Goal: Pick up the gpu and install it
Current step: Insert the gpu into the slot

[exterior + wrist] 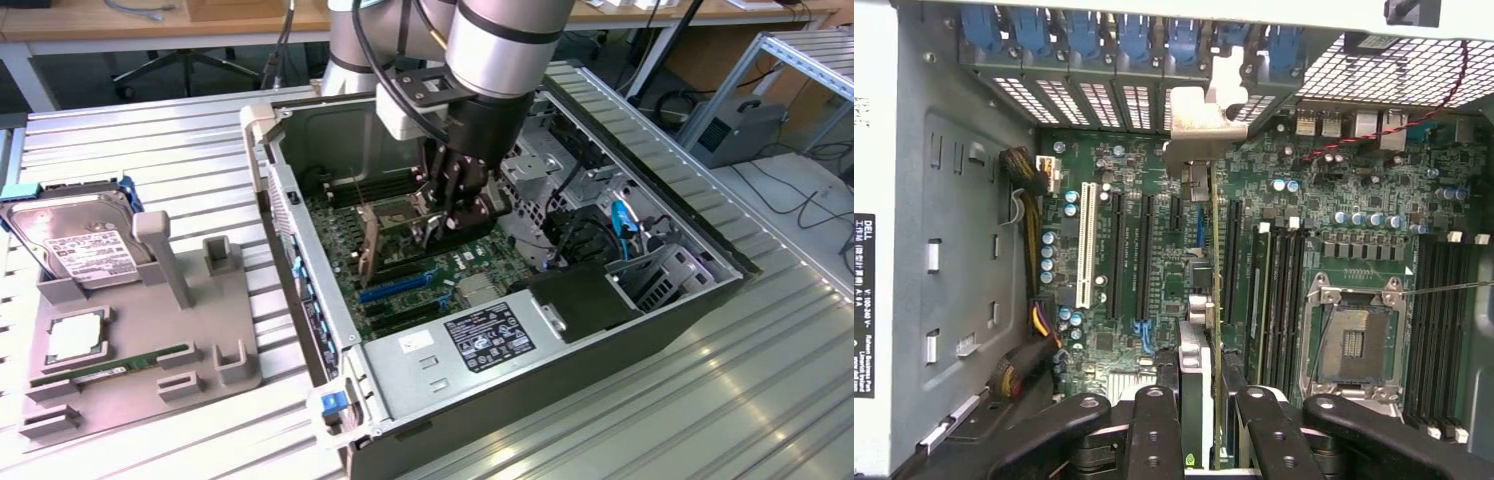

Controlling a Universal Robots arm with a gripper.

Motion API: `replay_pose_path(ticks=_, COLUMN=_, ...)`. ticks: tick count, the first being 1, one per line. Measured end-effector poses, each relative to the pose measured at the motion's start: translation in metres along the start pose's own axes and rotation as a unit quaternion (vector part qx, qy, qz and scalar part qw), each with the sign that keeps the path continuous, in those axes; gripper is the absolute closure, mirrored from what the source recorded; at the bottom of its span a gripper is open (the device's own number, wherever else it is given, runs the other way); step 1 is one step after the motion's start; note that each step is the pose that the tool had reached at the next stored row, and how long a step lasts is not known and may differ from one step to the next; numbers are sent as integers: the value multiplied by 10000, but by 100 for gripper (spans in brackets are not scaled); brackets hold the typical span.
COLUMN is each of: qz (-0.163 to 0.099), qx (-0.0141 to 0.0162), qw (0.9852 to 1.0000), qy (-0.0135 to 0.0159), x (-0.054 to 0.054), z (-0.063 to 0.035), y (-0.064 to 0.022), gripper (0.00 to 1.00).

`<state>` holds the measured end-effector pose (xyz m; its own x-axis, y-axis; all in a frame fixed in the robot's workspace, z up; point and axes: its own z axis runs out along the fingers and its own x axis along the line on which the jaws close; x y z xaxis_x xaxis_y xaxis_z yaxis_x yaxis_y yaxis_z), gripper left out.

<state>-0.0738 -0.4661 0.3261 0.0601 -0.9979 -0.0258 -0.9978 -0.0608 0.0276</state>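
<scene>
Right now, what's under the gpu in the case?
The hand holds the gpu on edge over the motherboard; its silver bracket sits at the rear slot openings. Black slots lie on either side. The slot directly beneath is covered by the card.

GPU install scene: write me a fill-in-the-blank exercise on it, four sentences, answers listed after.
1. The gripper is shut on the ____.
2. The gpu stands on edge over the ____ inside the open computer case.
3. On the grey holder tray, the hard drive bears a ____ label.
4. The RAM stick on that tray is ____ in colour.

Missing words: gpu; motherboard; white; green
</scene>
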Motion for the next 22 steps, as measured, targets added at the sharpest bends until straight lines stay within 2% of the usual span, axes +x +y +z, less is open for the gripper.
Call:
replay_pose_path(ticks=18, qz=11, qx=0, qw=10000, qy=1, x=16, z=13, y=38, gripper=73)
replay_pose_path(ticks=22, qz=244, qx=6, qw=9997, qy=-6, x=16, z=23, y=38, gripper=73)
